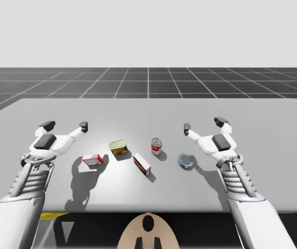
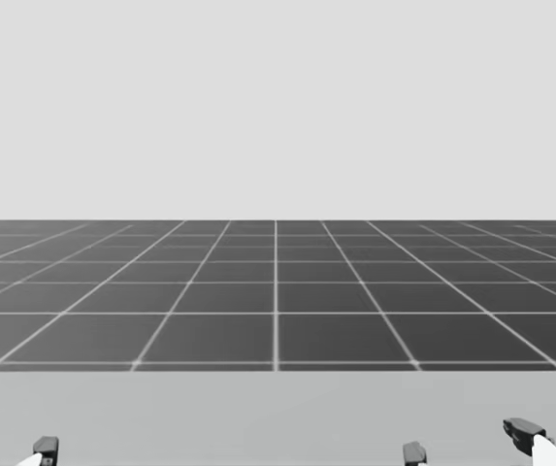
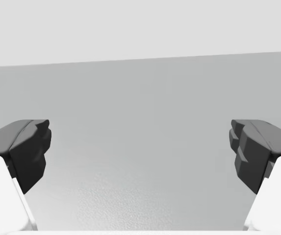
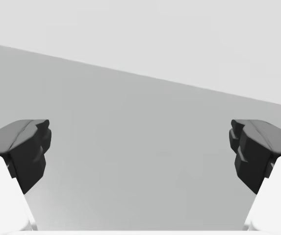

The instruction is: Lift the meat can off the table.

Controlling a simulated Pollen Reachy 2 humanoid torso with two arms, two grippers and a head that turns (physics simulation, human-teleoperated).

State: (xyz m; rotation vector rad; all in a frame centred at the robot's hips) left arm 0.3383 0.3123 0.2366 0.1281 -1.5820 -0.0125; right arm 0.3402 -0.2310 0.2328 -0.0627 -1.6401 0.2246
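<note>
Currently I see the meat can (image 1: 118,148) standing on the table (image 1: 272,129), untouched, a squat tin with a green and yellow top. Everything else I place from it. Just to its left and a little nearer my torso lies a small red box (image 1: 92,160). To its right, also slightly nearer me, lies a red and white box (image 1: 142,163). Further right stands a red can (image 1: 156,146), about level with the meat can, and beyond that sits a low blue can (image 1: 185,161).

My left gripper (image 1: 65,126) hovers to the left of the meat can and farther back over the table, apart from it, with its jaws spread wide. Its wrist view looks along the grey tabletop between the two dark fingertips. My right gripper (image 1: 203,124) hangs well to the right of the meat can, past the red can and behind the blue can. Its jaws are likewise wide open, and the tabletop stretches ahead of them.
</note>
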